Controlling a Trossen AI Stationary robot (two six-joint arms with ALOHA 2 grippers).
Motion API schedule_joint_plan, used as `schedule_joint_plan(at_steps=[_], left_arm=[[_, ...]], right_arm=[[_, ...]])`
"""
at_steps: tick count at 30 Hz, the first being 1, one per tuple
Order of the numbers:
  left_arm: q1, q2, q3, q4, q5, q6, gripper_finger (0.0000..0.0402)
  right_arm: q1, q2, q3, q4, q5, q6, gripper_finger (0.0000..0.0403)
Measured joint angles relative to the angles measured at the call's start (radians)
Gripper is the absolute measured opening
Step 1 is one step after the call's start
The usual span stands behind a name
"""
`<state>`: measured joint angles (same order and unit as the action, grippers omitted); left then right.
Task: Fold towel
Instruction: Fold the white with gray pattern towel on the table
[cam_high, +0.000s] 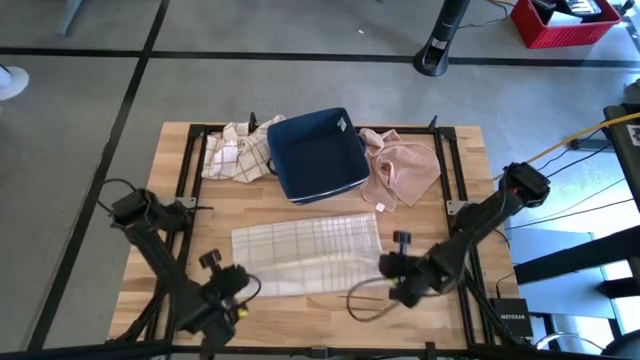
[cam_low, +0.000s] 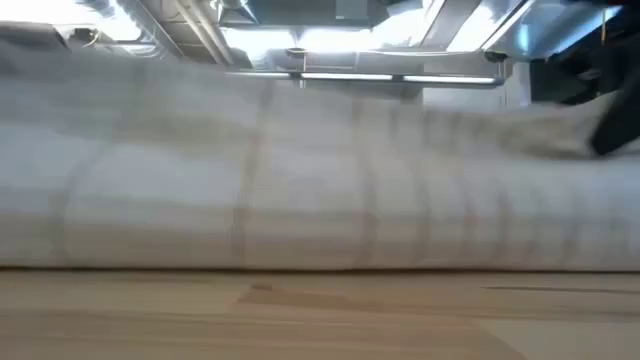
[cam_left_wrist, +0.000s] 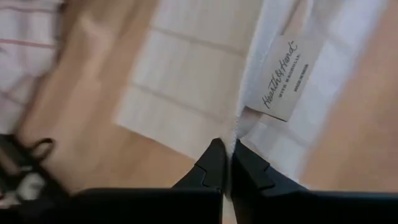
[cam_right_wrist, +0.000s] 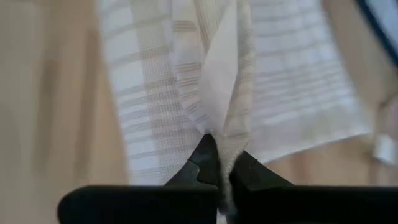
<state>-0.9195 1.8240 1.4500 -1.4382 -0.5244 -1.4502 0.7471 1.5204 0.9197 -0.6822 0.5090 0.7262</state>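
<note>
Both pincers pinch the checked towel (cam_high: 305, 252) on the tabletop (cam_high: 300, 310): left pincer (cam_left_wrist: 227, 163) at its tagged edge, right pincer (cam_right_wrist: 217, 163) at a raised fold.

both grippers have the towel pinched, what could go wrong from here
1. The left gripper and right gripper each pinch only a thin bit of the white checked towel's edge, so a corner could slip out during the fold.
2. The navy bin and pink cloth lie just beyond the towel; a long forward sweep might drag fabric onto them.
</note>
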Motion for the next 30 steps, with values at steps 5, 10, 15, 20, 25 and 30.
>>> schedule_joint_plan(at_steps=[5,10,15,20,25,30], left_arm=[[0.060,0.000,-0.119,0.037,0.001,0.049,0.0000],[0.103,0.000,-0.253,0.170,0.000,0.087,0.0000],[0.124,0.001,-0.381,0.379,0.003,0.118,0.0000],[0.151,0.001,-0.410,0.386,0.002,0.099,0.0000],[0.169,-0.043,-0.358,0.255,-0.035,0.093,0.0000],[0.198,-0.119,-0.373,0.134,-0.120,0.007,0.0000]], right_arm=[[-0.128,-0.001,-0.040,-0.002,-0.016,-0.077,0.0000],[-0.229,-0.001,-0.101,0.043,-0.030,-0.136,0.0000],[-0.287,0.002,-0.174,0.160,-0.100,-0.186,0.0000],[-0.305,0.000,-0.171,0.146,-0.100,-0.225,0.0000],[-0.327,-0.007,-0.072,0.027,-0.090,-0.269,0.0000],[-0.402,-0.008,-0.003,-0.073,-0.030,-0.289,0.0000]])
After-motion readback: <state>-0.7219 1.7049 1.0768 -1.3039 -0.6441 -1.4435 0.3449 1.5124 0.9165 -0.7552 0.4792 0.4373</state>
